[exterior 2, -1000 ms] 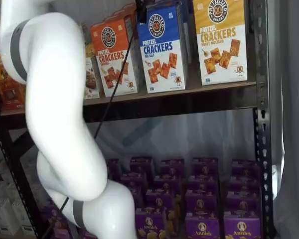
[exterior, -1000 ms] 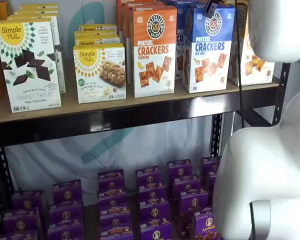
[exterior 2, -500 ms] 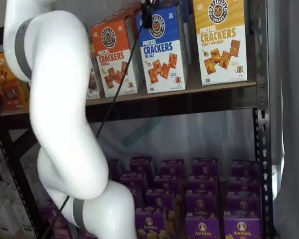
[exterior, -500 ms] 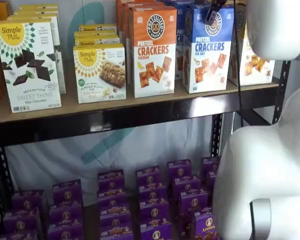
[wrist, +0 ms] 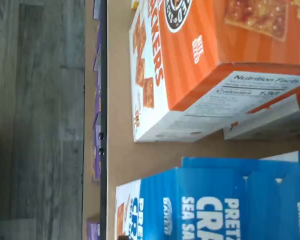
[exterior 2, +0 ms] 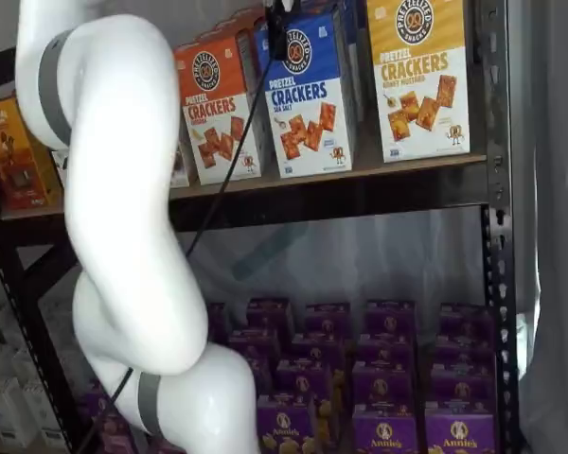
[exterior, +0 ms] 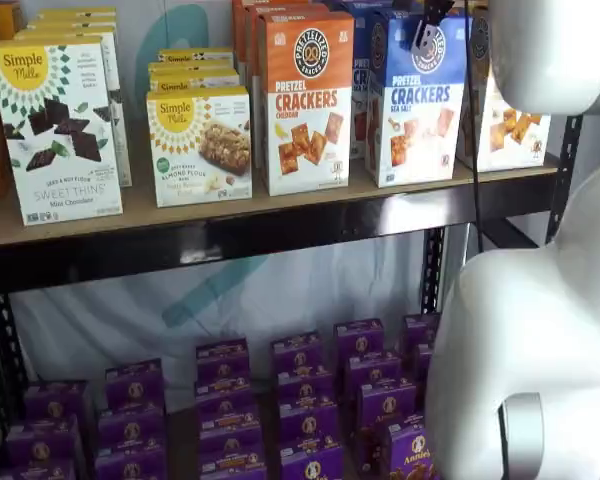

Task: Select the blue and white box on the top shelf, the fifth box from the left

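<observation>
White arm fills the foreground, purple boxes stacked low behind it, and above them runs the top shelf, tan board on a glossy black rail. On it stands the blue and white box, upright between the orange-topped box and the yellow-topped box, blue above, white below, orange crackers pictured. The pincer hangs dark at its top front edge; whether it is parted, I cannot tell.

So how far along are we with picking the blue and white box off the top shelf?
Approach looks done: the gripper hangs in front of the upper part of the tall blue and white Pretzel Crackers box. In hand is the closing-in; whether its black fingers are open or touching the box, I cannot tell. Left: the grasp and the pull-out, since the box stands on the light-tan wooden top shelf beside the orange-topped box.
</observation>
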